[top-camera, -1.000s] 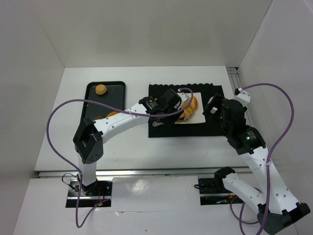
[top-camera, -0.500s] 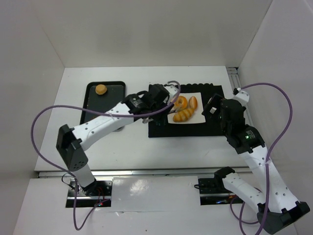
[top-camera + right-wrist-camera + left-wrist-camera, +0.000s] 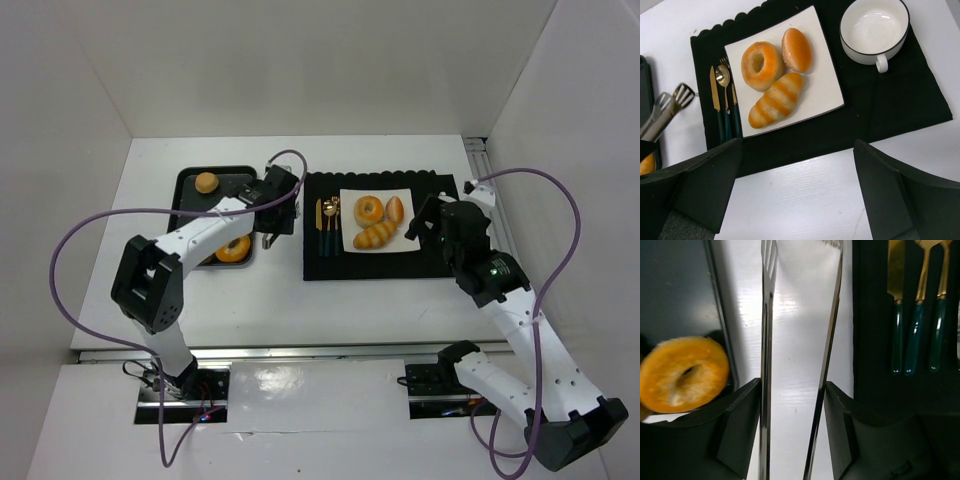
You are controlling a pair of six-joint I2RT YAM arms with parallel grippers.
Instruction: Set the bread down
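My left gripper (image 3: 282, 210) is shut on metal tongs (image 3: 765, 340), whose blades stand apart with nothing between them. It hovers over the white strip between the black tray (image 3: 190, 215) and the black mat (image 3: 380, 268). The tongs also show in the right wrist view (image 3: 667, 107). A ring doughnut (image 3: 234, 249) (image 3: 684, 372) and a round bun (image 3: 207, 182) lie on the tray. The white plate (image 3: 352, 200) (image 3: 827, 95) holds a ring bread (image 3: 761, 65), an oval roll (image 3: 796, 49) and a striped loaf (image 3: 776, 100). My right gripper (image 3: 797, 195) is open and empty, near the mat's front right edge.
Gold and teal cutlery (image 3: 325, 215) (image 3: 917, 310) lies on the mat left of the plate. A white cup (image 3: 874, 30) stands on the mat right of the plate, hidden under my right arm in the top view. White walls enclose the table on three sides.
My left arm has swung left from above the plate to the gap between tray and mat. The plate with its three breads and the tray's doughnut are now uncovered. The right arm shifted slightly.
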